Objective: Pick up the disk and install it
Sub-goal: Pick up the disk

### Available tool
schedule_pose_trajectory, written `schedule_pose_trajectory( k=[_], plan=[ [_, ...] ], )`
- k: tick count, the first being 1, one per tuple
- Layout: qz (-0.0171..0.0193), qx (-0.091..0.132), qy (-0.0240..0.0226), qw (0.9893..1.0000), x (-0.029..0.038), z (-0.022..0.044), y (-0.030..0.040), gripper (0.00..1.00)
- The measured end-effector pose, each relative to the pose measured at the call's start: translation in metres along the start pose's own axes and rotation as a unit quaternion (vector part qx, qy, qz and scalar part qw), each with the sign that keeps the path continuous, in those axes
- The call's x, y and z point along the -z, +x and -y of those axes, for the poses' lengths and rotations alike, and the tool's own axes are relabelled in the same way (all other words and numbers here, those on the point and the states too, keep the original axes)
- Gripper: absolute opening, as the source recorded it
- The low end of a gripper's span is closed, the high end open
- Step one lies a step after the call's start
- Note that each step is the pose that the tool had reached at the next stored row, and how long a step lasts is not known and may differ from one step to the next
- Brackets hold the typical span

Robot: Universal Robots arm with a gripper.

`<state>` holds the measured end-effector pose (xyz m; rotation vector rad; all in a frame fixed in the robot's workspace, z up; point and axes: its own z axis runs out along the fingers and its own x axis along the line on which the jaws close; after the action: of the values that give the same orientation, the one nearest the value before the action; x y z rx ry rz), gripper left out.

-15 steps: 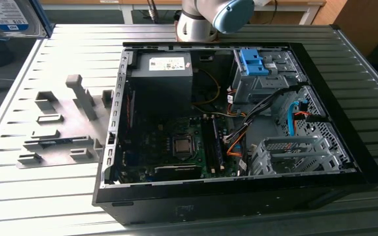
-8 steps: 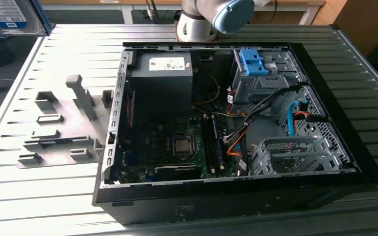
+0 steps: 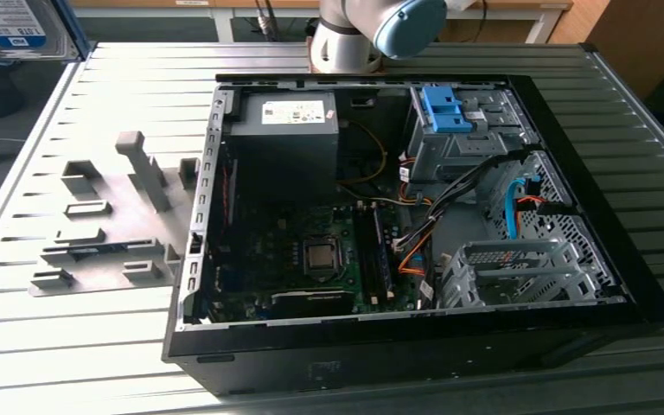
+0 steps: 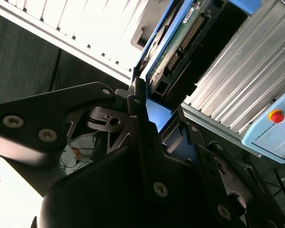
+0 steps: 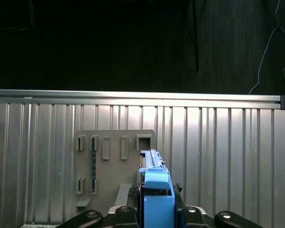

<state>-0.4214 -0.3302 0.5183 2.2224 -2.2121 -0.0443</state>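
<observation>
The disk (image 3: 15, 30), a silver drive with a white-and-blue label and a blue frame, shows at the top corner of the exterior view's left, high above the table. In the first wrist view the disk (image 5: 155, 187) stands edge-on between my black fingers (image 5: 126, 213), above the slotted table. In the second wrist view the disk (image 4: 173, 52) shows its green board and connector, with its blue frame clamped. My gripper (image 5: 155, 211) is shut on the disk, and the gripper (image 4: 156, 118) also shows from behind its linkage.
An open computer case (image 3: 609, 259) lies on the slatted table, with a grey power supply (image 3: 291, 121), a blue clip (image 3: 445, 108) in the upper bay and a metal drive cage (image 3: 517, 268). A grey fixture plate (image 3: 113, 225) with slots sits beside it. The arm base (image 3: 349, 39) stands behind.
</observation>
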Motion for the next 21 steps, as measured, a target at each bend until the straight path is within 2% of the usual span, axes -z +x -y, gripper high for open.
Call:
schedule_pose_trajectory(
  k=[5, 9, 16, 18, 20, 21],
  plan=[
    [0.0000, 0.000, -0.0001, 1.0000, 0.0103, -0.0002, -0.0002, 0.36],
    [0.0000, 0.000, 0.0000, 1.0000, 0.0103, -0.0003, 0.0021, 0.36],
    [-0.0003, 0.000, 0.0000, 1.0000, 0.0105, -0.0003, 0.0184, 0.36],
    [-0.0007, 0.000, 0.0000, 1.0000, 0.0105, 0.0000, 0.0196, 0.36],
    [-0.0009, 0.000, -0.0001, 1.0000, 0.0107, 0.0038, 0.0197, 0.36],
    [-0.0009, 0.000, 0.0000, 1.0000, 0.0107, 0.0080, 0.0198, 0.36]
  ],
)
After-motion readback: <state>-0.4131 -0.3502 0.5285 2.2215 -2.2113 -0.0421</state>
